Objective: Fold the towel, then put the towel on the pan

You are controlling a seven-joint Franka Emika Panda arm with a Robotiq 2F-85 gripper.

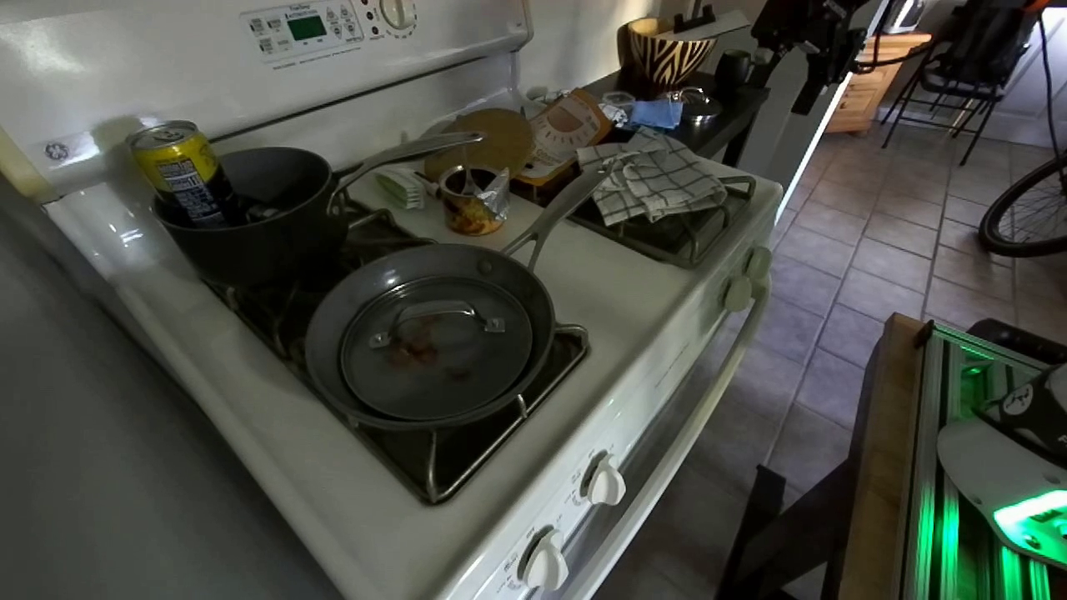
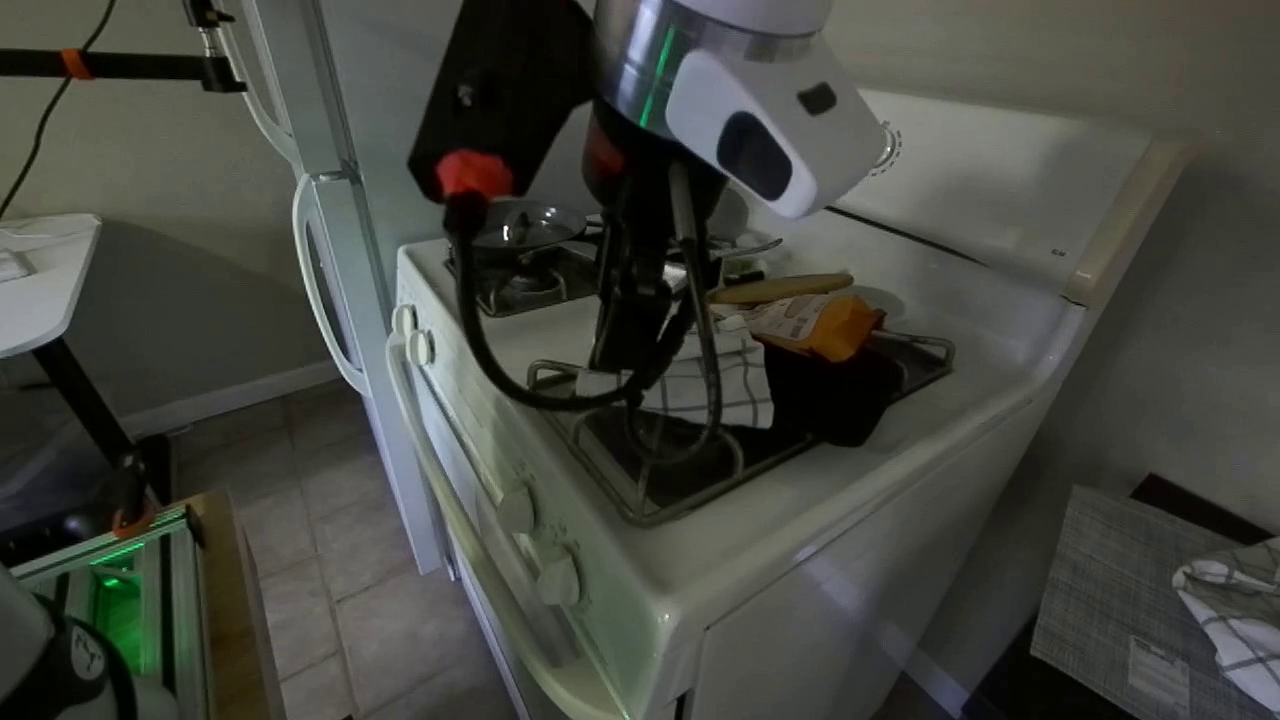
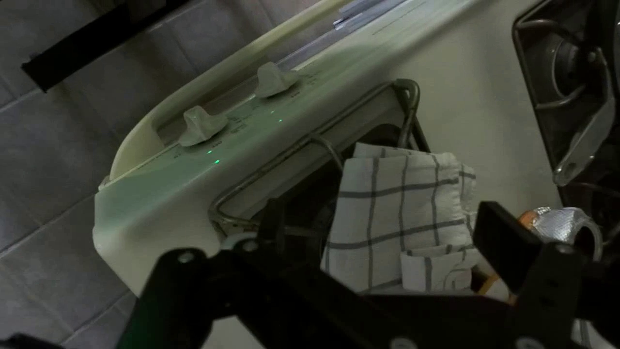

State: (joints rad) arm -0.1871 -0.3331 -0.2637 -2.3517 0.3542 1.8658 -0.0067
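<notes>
While the gripper (image 3: 381, 213) hangs above one end of the glossy white stove (image 3: 470, 97), its two black fingers (image 3: 506, 247) are spread wide apart, gripping nothing. Below them in the wrist view, the towel (image 3: 397, 203) lies in flattened layers on a wire burner grate (image 3: 310, 138) at that end of the stove; an exterior view shows the fingertips (image 1: 807, 98) clear of the cloth.

Seen whole in an exterior view, the pan (image 1: 438, 261) sits at the stove's opposite end, with a lid (image 1: 442, 367) inside its rim. Toward the stove's back panel (image 1: 175, 50), a dark deep pot (image 1: 271, 246) holds a yellow-and-black can (image 1: 179, 171). In an exterior view, another checked cloth (image 2: 1235, 620) lies at the edge of a grey woven mat (image 2: 1110, 590) beside the stove. The wrist view adds small green glints (image 3: 217, 161) by the white knobs (image 3: 203, 128) on the stove's front.

Thin dark lines cross the towel's white fabric in a grid. The pan is round, shallow grey metal; its glass lid has a bowed metal handle, over brownish stains. A crinkled orange bag (image 2: 850, 325) lies beside the towel toward the stove's back, and near the middle of the stove a small cup (image 1: 475, 218) of food has a peeled foil top (image 1: 496, 196).
</notes>
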